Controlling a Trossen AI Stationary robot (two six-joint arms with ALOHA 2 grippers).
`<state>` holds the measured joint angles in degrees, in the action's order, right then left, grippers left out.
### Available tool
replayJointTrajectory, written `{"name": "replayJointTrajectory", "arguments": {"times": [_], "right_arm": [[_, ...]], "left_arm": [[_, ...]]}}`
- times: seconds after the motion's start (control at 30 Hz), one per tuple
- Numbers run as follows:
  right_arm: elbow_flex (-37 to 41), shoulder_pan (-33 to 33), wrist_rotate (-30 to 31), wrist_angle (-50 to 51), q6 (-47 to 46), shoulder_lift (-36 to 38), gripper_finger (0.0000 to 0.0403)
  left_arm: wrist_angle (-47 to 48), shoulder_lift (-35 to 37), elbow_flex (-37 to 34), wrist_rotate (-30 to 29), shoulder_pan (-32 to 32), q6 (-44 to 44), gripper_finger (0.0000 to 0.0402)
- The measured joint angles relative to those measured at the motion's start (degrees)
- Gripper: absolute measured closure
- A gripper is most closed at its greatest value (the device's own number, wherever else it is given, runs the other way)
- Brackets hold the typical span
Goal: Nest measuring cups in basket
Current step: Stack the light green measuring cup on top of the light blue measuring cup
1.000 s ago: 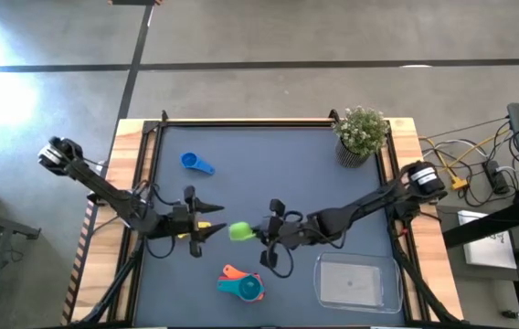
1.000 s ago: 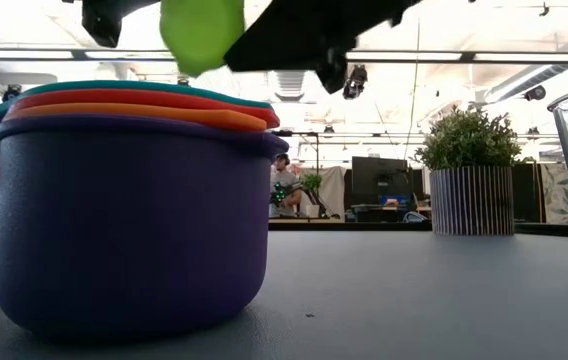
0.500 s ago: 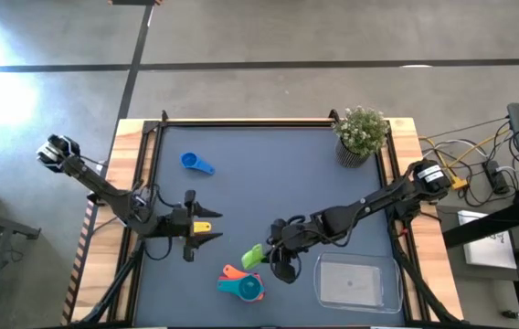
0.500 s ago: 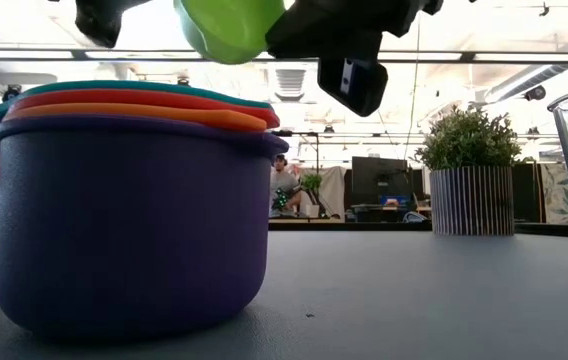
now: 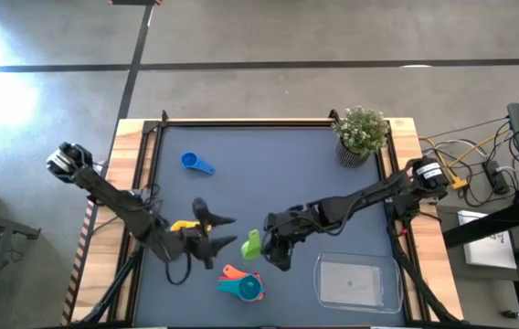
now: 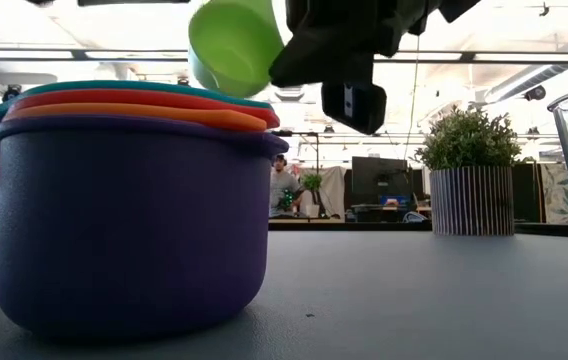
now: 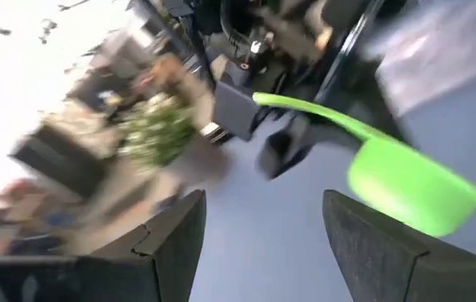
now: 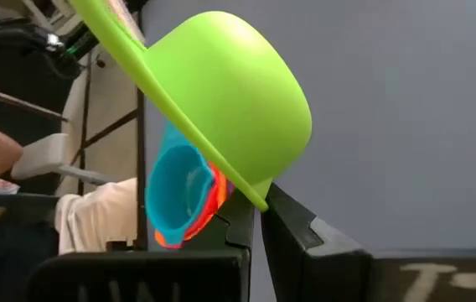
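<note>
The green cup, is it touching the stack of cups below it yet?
Apart. The high view shows the green cup, held by the right gripper, hanging in the air with a gap from the stack.

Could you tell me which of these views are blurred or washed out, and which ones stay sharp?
Left wrist view: streaked with motion blur, the green cup and plant smeared, one corner blown out white. Low view: bright ceiling lights behind, so the right gripper shows as a dark silhouette, while the purple cup fills the foreground. Right wrist view: the green cup is sharp. High view: evenly lit, with glare on the floor at one side.
</note>
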<state>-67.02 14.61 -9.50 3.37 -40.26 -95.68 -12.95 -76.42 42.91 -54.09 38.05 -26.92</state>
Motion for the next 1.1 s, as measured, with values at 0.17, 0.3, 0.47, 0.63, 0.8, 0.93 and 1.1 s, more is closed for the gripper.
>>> {"name": "replayJointTrajectory", "arguments": {"times": [0.17,0.3,0.47,0.63,0.8,0.93,1.1], "right_arm": [[0.04,-1.93,-3.93,0.58,-2.58,0.0,0.0395],[0.04,-2.93,-6.09,0.65,-4.1,-0.07,0.0394],[0.06,-3.7,-7.5,0.64,-5.35,-0.07,0.0394],[0.33,-4.59,-7.58,0.74,-5.81,-0.09,0.0394],[1.12,-5.75,-7.7,0.91,-5.84,-0.11,0.0394],[1.76,-6.81,-9.14,0.83,-6.57,-0.11,0.0394],[2.02,-7.54,-11.89,0.59,-7.47,-0.11,0.0394]], "left_arm": [[11.56,-8.49,9.22,-13.59,1.25,-7.04,0.018],[18.94,-15.26,15.18,-19.28,1.28,-9.19,0.0181],[21.47,-21.27,18.58,-23.01,1.54,-11.29,0.0195],[21.52,-22.62,18.87,-25.73,1.7,-11.69,0.0211],[21.73,-21.96,18.48,-27.86,1.88,-12.15,0.0217],[21.7,-21.91,18.63,-27.46,1.92,-15.04,0.0217],[21.79,-21.91,18.56,-27.45,1.92,-16.99,0.0217]]}}
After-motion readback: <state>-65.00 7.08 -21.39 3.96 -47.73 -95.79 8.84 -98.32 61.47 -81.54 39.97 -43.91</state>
